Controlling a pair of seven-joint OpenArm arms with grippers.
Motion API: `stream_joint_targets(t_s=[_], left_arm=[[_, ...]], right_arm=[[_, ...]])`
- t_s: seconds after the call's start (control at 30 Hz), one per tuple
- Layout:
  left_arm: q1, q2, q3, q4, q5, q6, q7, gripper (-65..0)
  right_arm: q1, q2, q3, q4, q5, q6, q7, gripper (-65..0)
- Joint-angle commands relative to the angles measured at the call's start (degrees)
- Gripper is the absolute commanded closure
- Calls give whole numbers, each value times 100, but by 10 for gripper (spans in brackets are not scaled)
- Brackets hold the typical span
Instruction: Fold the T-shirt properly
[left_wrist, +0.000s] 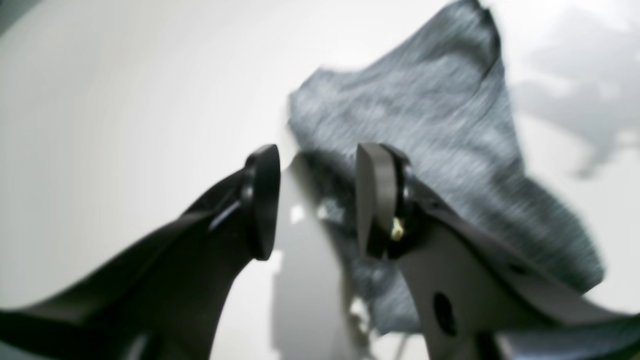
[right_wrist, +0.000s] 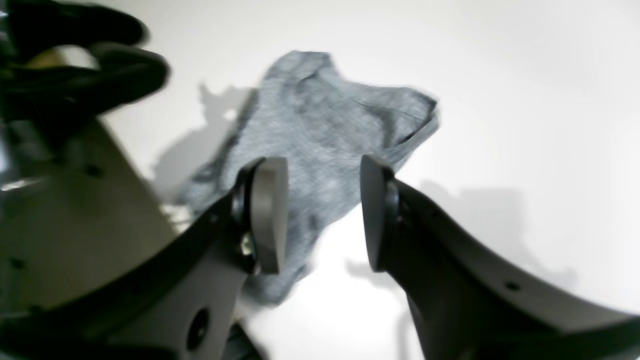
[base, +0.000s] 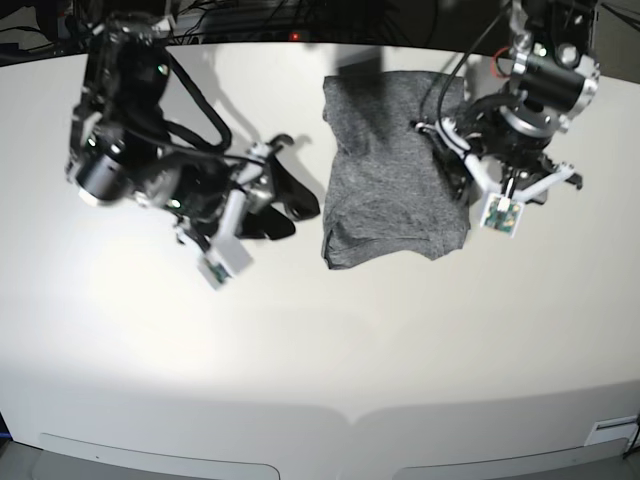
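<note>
Both sets of fingers are standing partly open and gripping nothing: the left fingers (left_wrist: 317, 200) are hanging over the shirt's edge, the right fingers (right_wrist: 324, 215) just beside it. Between them the shirt (base: 395, 170) is lying folded on the white surface (base: 300, 360). Pinching only its top layer risks dragging the folds apart.

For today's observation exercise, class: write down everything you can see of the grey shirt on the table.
The shirt is a heathered charcoal-grey knit, soft and wrinkled, with no print in sight. It lies flat on the white table, gathered into a rough rectangle that looks partly folded, with uneven lower corners. No sleeves stick out. The left gripper hangs open at one side of it and the right gripper open at the other; neither holds the cloth.
</note>
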Motion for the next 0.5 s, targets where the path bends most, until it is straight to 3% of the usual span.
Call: stream_joint_targets(t_s=[0.0,0.17,0.37,0.47], left_arm=[[125,-24,-173,164,188,22,-109,-247],[914,-87,-1167,393,396,-111,-127,-247],[2186,-546,-2184,444,-376,-140,-79,-245],[2949,-610,-2463,444,-498,-149,-22,-245]], right_arm=[[-120,15,212,243,304,30,-15,-244],[-1134,149,1458,909,807,30,-201,-244],[-2658,299,2730,1523,1036,30,-251,-244],[-3499,299,3375,1585,1043,30,-251,-244]])
